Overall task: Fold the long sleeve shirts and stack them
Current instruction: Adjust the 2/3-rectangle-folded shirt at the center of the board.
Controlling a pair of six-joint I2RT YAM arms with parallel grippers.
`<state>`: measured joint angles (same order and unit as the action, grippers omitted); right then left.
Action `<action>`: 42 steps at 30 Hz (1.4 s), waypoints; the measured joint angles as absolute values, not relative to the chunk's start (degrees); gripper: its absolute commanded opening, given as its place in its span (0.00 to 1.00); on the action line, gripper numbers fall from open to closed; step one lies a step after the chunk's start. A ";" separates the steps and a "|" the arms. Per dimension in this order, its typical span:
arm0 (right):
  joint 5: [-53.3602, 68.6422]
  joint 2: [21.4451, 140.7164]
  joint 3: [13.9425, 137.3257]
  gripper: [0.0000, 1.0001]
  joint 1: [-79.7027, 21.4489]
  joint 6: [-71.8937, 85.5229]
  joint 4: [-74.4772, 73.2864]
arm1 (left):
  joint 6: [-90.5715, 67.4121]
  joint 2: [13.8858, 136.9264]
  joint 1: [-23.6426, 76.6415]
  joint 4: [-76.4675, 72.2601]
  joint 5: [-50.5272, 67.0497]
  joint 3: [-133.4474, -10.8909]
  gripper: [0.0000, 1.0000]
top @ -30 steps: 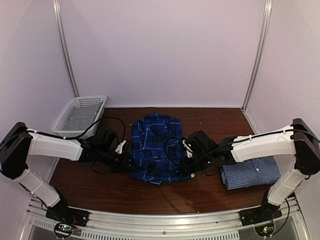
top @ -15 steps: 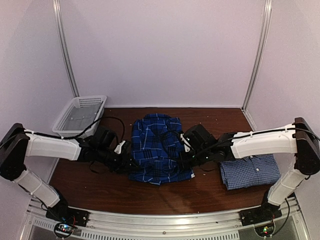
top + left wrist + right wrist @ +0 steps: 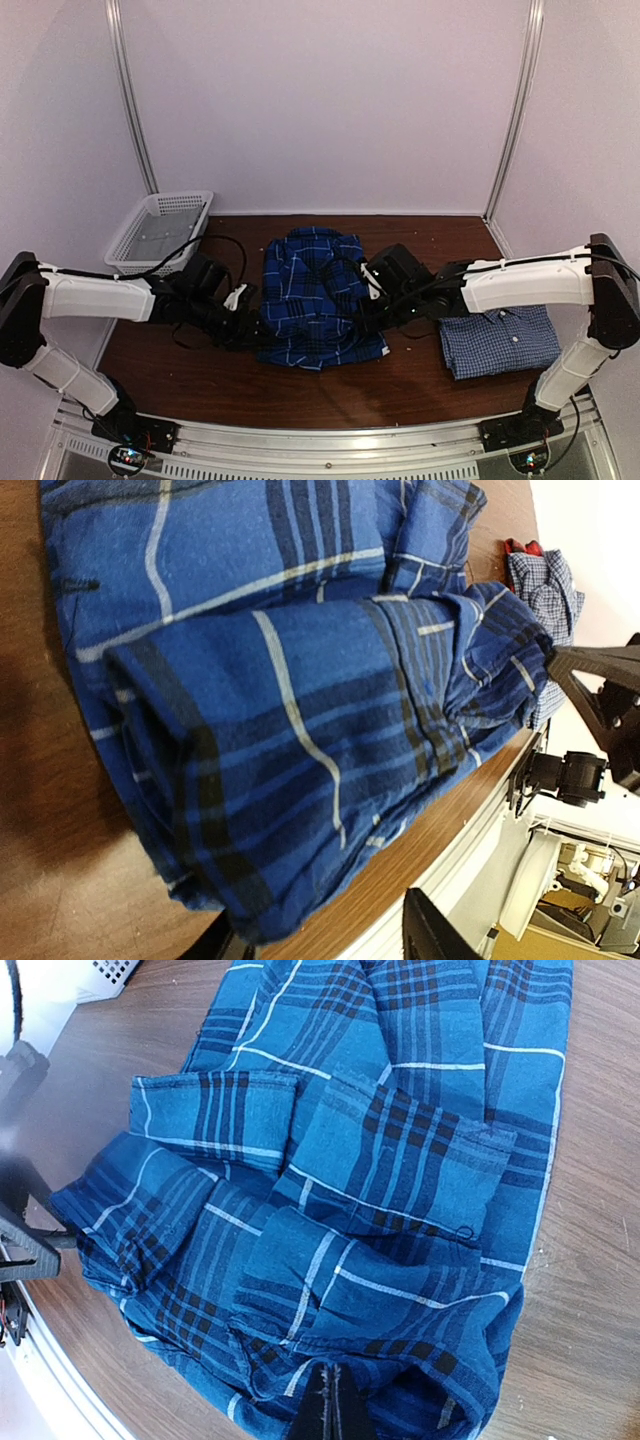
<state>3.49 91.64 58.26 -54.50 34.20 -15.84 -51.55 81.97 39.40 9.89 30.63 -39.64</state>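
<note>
The dark blue plaid shirt [image 3: 315, 295] lies partly folded in the middle of the table, collar end away from me. The paler check shirt [image 3: 498, 340] lies folded at the right and also shows small in the left wrist view [image 3: 545, 580]. My left gripper [image 3: 255, 322] sits low at the plaid shirt's near left corner [image 3: 280, 780]; it is open [image 3: 325, 945], and the corner of the fold overhangs one finger. My right gripper [image 3: 372, 318] is shut [image 3: 333, 1400], its tips against the bunched near right fold [image 3: 400, 1300]. Whether cloth is pinched there does not show.
A white mesh basket [image 3: 160, 230] stands at the back left corner. The table's near edge and metal rail [image 3: 320, 440] run just in front of the plaid shirt's near hem. White walls close in the back and both sides.
My left gripper has opened at the shirt's near left corner and the arm has drawn back a little to the left. My right gripper has risen a little.
</note>
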 measured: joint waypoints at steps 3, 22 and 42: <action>3.46 91.64 58.63 0.00 -54.26 34.15 -16.12 | -51.57 80.40 39.55 10.52 30.63 -38.68 0.52; 3.42 92.16 59.05 0.00 -54.08 33.23 -16.14 | -58.87 84.47 46.63 4.34 28.93 -36.71 0.50; 3.46 92.47 60.34 0.00 -53.30 32.71 -16.29 | -60.75 85.36 46.72 4.12 25.32 -40.86 0.08</action>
